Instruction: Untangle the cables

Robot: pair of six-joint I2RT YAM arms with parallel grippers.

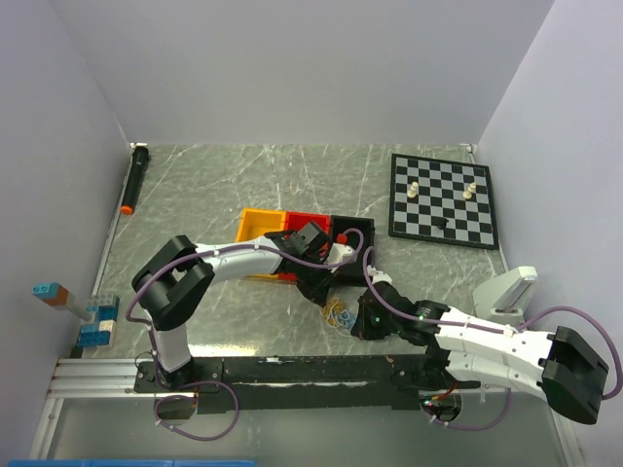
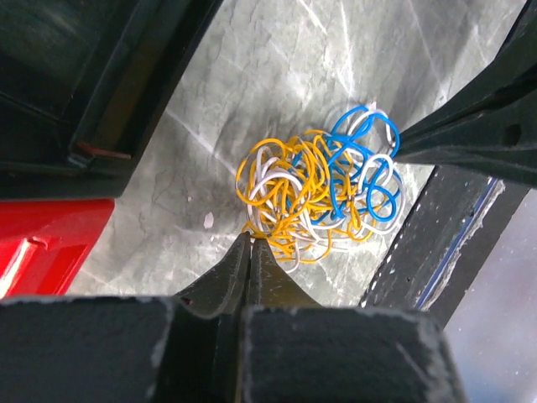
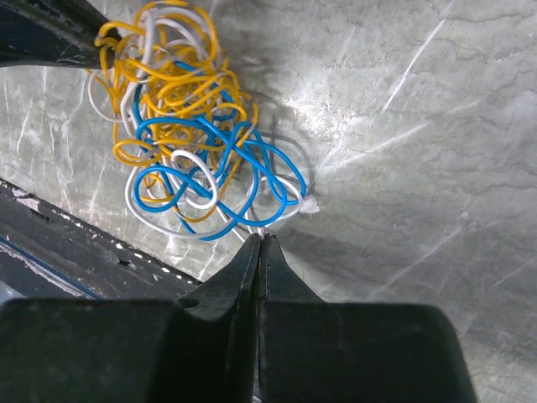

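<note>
The left end effector (image 2: pixel 250 241) and right end effector (image 3: pixel 261 238) are held closed, tips set against opposite edges of the tangled cables (image 2: pixel 319 189) on the table (image 3: pixel 419 109); both arms are angled inward.

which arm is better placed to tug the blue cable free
Right, probably: right gripper is shut right at the blue cable; left gripper is shut at the yellow cable, far side.
</note>
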